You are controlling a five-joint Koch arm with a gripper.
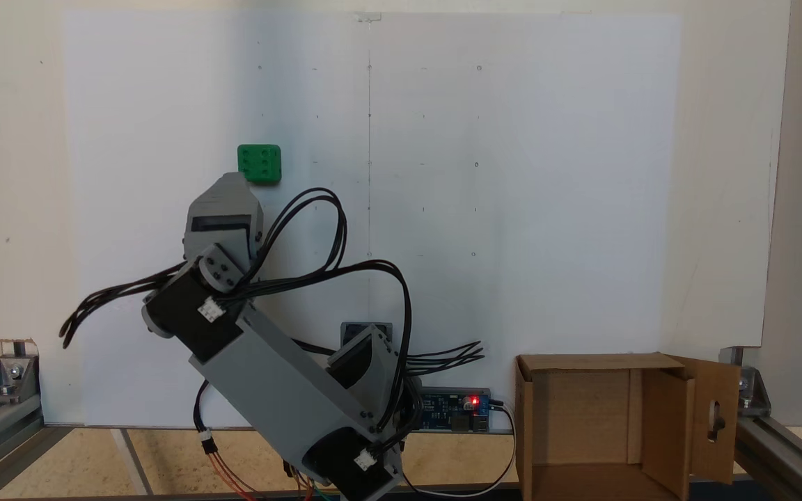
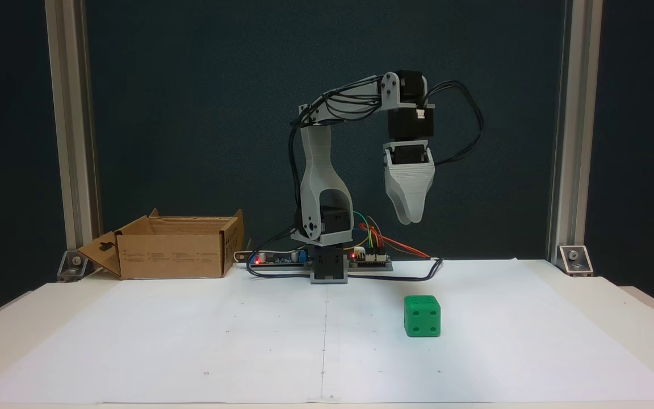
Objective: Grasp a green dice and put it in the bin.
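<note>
Small bright green dice (image 2: 422, 316) sits alone on the white paper sheet (image 2: 247, 341), near the middle of its depth, right of the centre seam. Grey gripper (image 2: 410, 219) hangs above it, well clear; jaw state cannot be told. Brown cardboard bin (image 2: 171, 254) stands at the far left corner.

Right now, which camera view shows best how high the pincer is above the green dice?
The fixed view from the front: the pincer hangs well above the green dice on the table. The fixed view from above hides height; the arm nearly touches the dice's edge there.
</note>
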